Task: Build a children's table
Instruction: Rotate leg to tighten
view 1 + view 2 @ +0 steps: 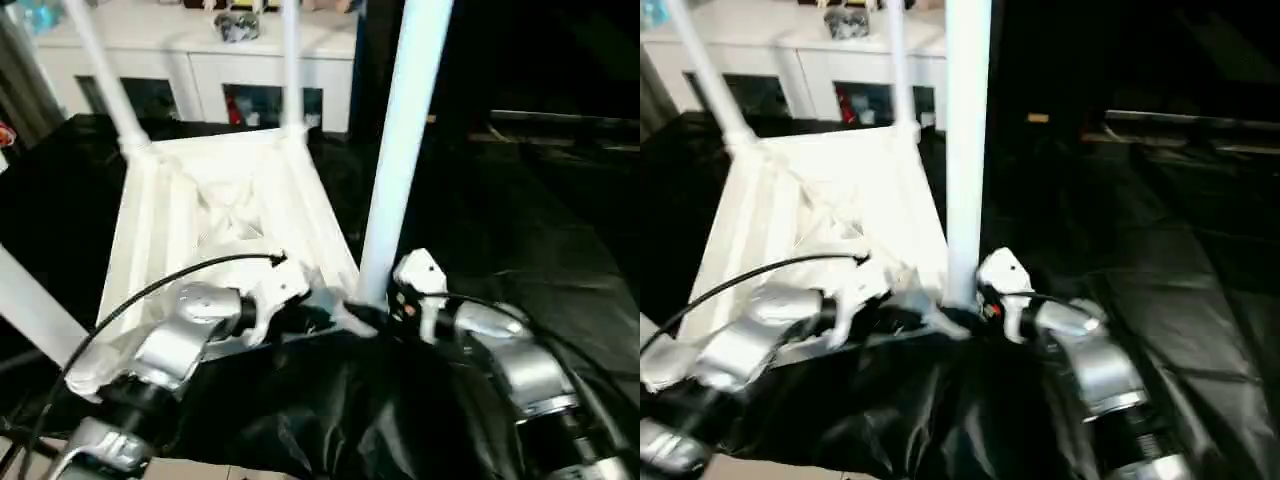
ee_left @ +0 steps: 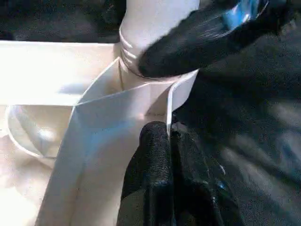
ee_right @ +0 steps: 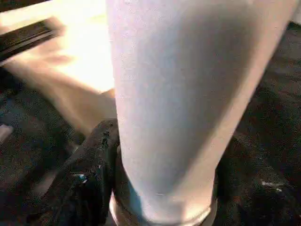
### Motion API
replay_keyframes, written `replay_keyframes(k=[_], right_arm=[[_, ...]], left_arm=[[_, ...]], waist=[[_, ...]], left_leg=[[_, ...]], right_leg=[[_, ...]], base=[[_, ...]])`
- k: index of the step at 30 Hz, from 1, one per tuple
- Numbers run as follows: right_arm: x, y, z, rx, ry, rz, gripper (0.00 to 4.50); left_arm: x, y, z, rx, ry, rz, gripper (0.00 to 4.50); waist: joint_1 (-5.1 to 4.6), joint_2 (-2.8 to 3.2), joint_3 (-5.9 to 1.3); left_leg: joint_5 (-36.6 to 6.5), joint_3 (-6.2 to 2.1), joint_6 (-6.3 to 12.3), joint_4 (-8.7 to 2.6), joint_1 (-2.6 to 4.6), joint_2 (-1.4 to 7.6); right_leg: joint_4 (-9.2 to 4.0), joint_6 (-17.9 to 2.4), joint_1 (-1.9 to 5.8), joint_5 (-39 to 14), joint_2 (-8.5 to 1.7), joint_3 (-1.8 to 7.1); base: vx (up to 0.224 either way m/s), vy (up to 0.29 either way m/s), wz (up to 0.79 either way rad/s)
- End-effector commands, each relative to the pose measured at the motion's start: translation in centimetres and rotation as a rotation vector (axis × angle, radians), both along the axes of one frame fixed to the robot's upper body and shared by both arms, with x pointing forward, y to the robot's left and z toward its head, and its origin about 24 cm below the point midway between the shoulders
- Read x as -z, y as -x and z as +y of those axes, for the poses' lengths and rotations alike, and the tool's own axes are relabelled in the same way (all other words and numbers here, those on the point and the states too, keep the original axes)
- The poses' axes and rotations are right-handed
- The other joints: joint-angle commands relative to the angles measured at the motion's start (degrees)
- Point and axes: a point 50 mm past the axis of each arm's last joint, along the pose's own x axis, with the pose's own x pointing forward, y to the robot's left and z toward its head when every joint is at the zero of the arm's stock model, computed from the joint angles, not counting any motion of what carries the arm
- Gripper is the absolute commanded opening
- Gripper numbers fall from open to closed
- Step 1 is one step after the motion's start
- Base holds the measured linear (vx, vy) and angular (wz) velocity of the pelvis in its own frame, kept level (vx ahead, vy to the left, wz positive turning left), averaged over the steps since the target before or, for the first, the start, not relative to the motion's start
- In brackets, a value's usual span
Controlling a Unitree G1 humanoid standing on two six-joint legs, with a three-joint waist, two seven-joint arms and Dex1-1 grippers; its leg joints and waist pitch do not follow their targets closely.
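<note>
The white table top [image 1: 230, 210] lies upside down on a black sheet, ribbed underside up. Two far legs [image 1: 100, 70] [image 1: 291, 60] stand in its back corners, and another leg [image 1: 30, 310] slants at the near left. A thick leg [image 1: 400, 150] rises from the near right corner socket. My right gripper [image 1: 372, 305] is shut on this leg's base, a black finger [image 3: 89, 179] on each side. My left gripper [image 1: 325, 312] is shut on the top's rim wall [image 2: 167, 108] just beside that corner, with one finger [image 2: 155, 174] inside the rim.
A white cabinet [image 1: 200, 70] with glass doors stands close behind the table, with dark clutter [image 1: 237, 25] on it. The crumpled black sheet [image 1: 520, 230] covers the surface to the right and front. My forearms converge low at the front.
</note>
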Motion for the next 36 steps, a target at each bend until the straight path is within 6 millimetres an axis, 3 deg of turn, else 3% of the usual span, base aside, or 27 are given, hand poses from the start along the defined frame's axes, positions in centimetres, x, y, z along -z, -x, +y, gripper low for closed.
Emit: replay_keyframes(k=[1,6,7,9,12,15,19,20,22,25,27,32,33,36], right_arm=[[2.0,0.9,2.6,0.0,0.0,0.114,2.61],[1.3,0.1,5.3,0.101,-0.046,0.096,2.61],[1.2,-0.1,5.4,0.104,-0.046,0.089,2.95],[0.8,-0.4,5.3,0.108,-0.052,0.074,3.16],[0.1,-0.8,4.5,0.079,-0.071,0.062,3.51],[-0.5,-0.8,3.7,0.013,-0.063,0.037,3.73],[-1.3,0.2,0.9,-0.231,0.024,0.033,3.79],[-1.4,0.5,0.4,-0.28,0.035,0.041,3.79],[-1.6,1.2,-0.6,-0.382,0.048,0.066,3.79],[-1.7,1.7,-1.1,-0.457,0.057,0.087,3.79],[-1.7,2.1,-1.4,-0.51,0.065,0.106,3.79],[-1.7,2.6,-2.0,-0.611,0.081,0.151,3.79],[-1.7,2.6,-2.0,-0.617,0.084,0.152,3.52],[-1.6,2.4,-1.7,-0.62,0.09,0.146,3.39]], left_arm=[[-1.5,-1.2,-1.6,-0.069,0.029,-0.083,0.0],[-1.9,-1.3,-3.9,-0.066,0.055,-0.111,0.0],[-1.9,-1.3,-4.1,-0.059,0.055,-0.116,0.0],[-2.0,-1.2,-4.2,-0.039,0.056,-0.117,0.0],[-2.0,-1.0,-3.7,-0.004,0.048,-0.112,0.0],[-2.0,-0.8,-3.1,0.029,0.05,-0.108,0.0],[-1.9,0.6,-1.5,0.155,0.069,-0.071,0.0],[-1.9,0.8,-1.2,0.174,0.069,-0.058,0.0],[-1.7,1.3,-0.4,0.211,0.054,-0.047,0.0],[-1.6,1.5,0.1,0.236,0.051,-0.032,0.0],[-1.7,1.7,0.5,0.259,0.056,-0.024,0.0],[-2.2,2.0,1.4,0.325,0.056,0.003,0.0],[-2.2,1.9,1.6,0.336,0.052,0.009,0.0],[-2.4,1.8,1.8,0.342,0.046,0.011,0.0]], waist=[[-0.86,-0.03,-2.73],[-1.83,0.06,-2.78],[-1.8,0.11,-2.87],[-1.76,0.2,-3.05],[-1.75,0.14,-3.23],[-1.59,-0.03,-3.39],[-1.03,0.01,-3.8],[-0.64,-0.05,-3.93],[0.08,0.16,-4.22],[0.9,0.05,-4.41],[1.25,0.05,-4.15],[1.86,-0.19,-3.75],[1.9,-0.22,-3.66],[1.92,-0.2,-3.63]], left_leg=[[-20.59,-3.55,-2.15,-5.43,0.8,4.24],[-21.05,-3.65,-1.57,-5.43,0.61,4.16],[-20.89,-3.7,-1.52,-5.43,0.59,4.21],[-19.27,-3.63,-1.19,-5.7,0.26,4.49],[-16.79,-3.32,-0.41,-5.62,0.0,4.5],[-13.99,-3.13,0.98,-5.39,-0.3,4.52],[-8.45,-2.71,3.4,-4.91,-0.35,4.73],[-6.38,-2.65,4.38,-4.75,-0.41,4.85],[-2.51,-2.3,6.69,-4.43,-0.12,4.95],[1.1,-2.28,8.23,-4.17,-0.34,4.95],[-1.13,-2.24,8.02,-4.32,-0.39,5.04],[-6.03,-2.12,4.6,-4.71,-0.04,5.12],[-6.75,-2.14,3.98,-4.76,-0.07,5.07],[-7.02,-2.17,3.11,-4.79,-0.04,5.04]], right_leg=[[-6.51,-7.59,1.02,-31.79,-5.6,2.78],[-6.77,-7.45,0.73,-31.51,-5.73,2.7],[-6.7,-7.49,0.83,-30.86,-5.78,2.71],[-6.27,-8.77,1.09,-25.45,-5.71,2.85],[-5.64,-11.11,1.49,-19.71,-5.76,3.08],[-5.32,-12.23,2.0,-17.1,-5.9,3.15],[-4.46,-14.11,2.26,-9.44,-5.77,3.11],[-3.98,-14.8,2.51,-6.23,-5.76,3.09],[-3.32,-16.63,2.18,-0.3,-5.68,3.07],[-2.7,-17.26,2.19,3.7,-5.5,2.86],[-3.05,-16.96,2.21,0.5,-5.66,2.81],[-3.78,-15.52,1.87,-7.72,-5.59,2.92],[-3.92,-15.22,1.84,-9.03,-5.66,3.0],[-4.09,-14.6,1.78,-10.75,-5.71,3.07]], base=[[0.0,0.0,0.0],[0.0,0.0,0.0],[0.0,0.0,0.0],[0.0,0.0,0.0],[0.0,0.0,0.0],[0.0,0.0,0.0],[0.014,-0.003,0.01],[0.055,-0.014,0.03],[0.03,-0.007,0.03],[0.0,0.0,0.0],[0.0,0.0,0.0],[0.0,0.0,0.0],[0.0,0.0,0.0],[0.0,0.0,0.0]])
